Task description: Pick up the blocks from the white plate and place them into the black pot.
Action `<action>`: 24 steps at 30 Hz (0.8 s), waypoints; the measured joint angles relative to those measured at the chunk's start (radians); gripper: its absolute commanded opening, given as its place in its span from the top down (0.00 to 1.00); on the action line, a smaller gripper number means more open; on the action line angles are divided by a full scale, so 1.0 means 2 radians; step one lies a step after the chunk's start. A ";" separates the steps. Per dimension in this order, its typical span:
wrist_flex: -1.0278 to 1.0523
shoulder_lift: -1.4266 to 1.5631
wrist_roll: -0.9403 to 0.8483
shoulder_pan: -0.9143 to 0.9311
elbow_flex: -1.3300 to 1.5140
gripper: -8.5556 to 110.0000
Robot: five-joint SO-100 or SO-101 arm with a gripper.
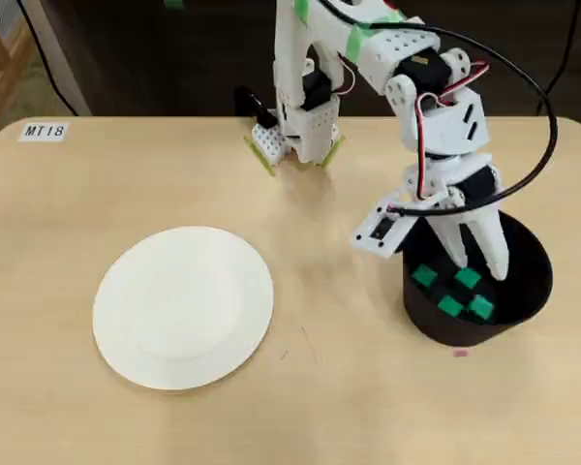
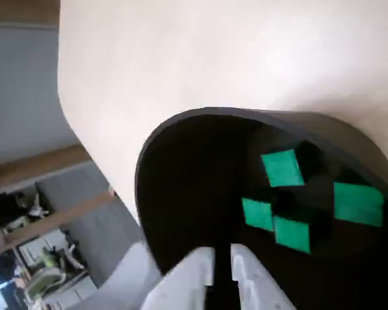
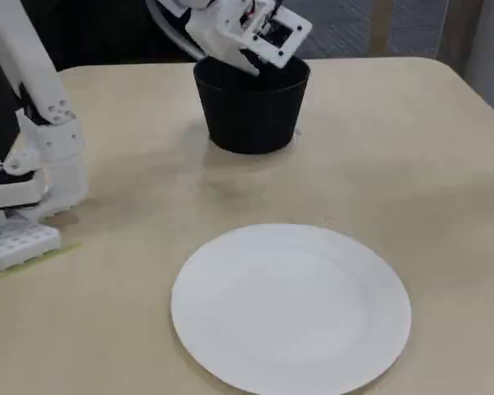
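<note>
Looking down from the overhead view, the white arm (image 1: 368,58) bends over the black pot (image 1: 523,310), which sits near the right edge of the worktop (image 1: 97,426). The pincer (image 1: 484,266) hangs inside the pot's mouth. Its two white fingers (image 1: 494,247) are close together with nothing between them. Four green blocks (image 1: 452,293) lie on the pot's dark floor, close together. The white plate (image 1: 184,305) sits well apart from the pot, toward the left side of the worktop, and it is bare. A small label reading MT18 (image 1: 45,131) is stuck near the far left corner.

In the wrist view, the pincer (image 2: 222,253) comes in from the bottom edge. Only a thin gap shows between its fingers, and it holds nothing. The four blocks (image 2: 282,168) rest at the bottom of the pot (image 2: 181,168), just past the fingertips.

In the fixed view, the pot (image 3: 251,115) stands toward the far edge of the worktop with the arm's head dipping into it. The pincer itself is hidden by the pot wall. The plate (image 3: 292,309) lies near the front edge.
</note>
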 measured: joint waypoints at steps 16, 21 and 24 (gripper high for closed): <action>-0.018 0.294 0.021 0.242 0.151 0.95; -0.030 0.340 0.021 0.262 0.236 0.95; -0.048 0.374 0.027 0.258 0.291 0.95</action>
